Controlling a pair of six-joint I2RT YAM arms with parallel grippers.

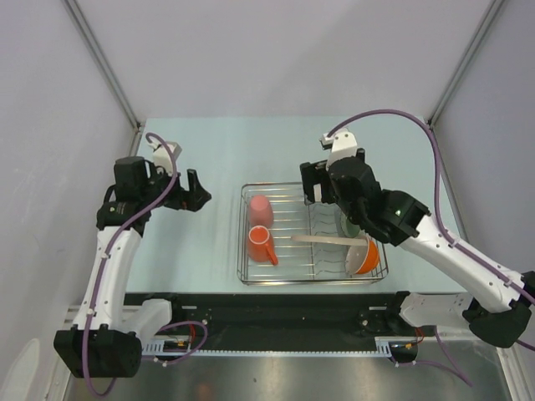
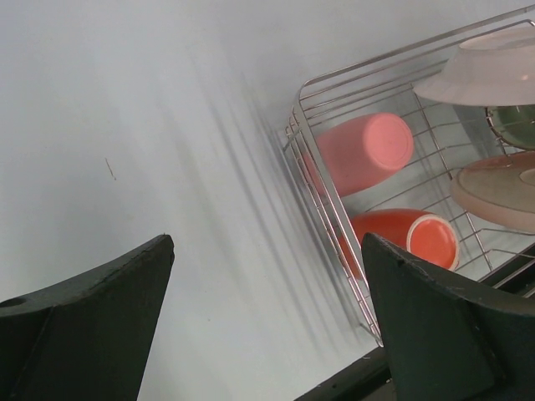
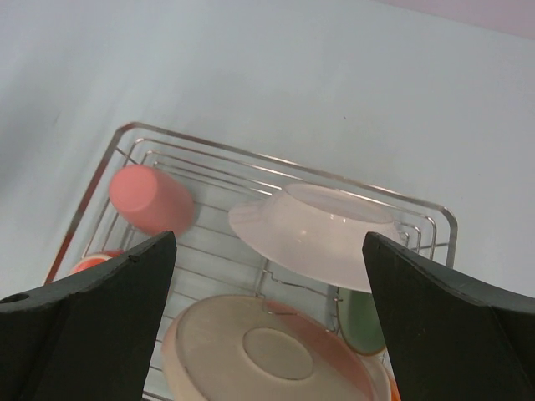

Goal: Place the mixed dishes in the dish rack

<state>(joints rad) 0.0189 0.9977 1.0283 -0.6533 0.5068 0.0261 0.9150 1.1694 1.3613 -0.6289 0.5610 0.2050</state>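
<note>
Both gape empty, left gripper (image 2: 267, 242) beside and right gripper (image 3: 267, 242) above the dish rack (image 1: 242, 242), whose probably slick, brittle white plate (image 3: 318, 238) wants rim-gripping.

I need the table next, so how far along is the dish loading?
Looks done: the pink cup, orange mug, white plate, cream-pink plate, green bowl and orange bowl all sit in the dish rack. In hand: nothing; the left gripper and right gripper are open and empty. Remaining: no dish shows outside the rack, so probably only retracting the arms.
</note>
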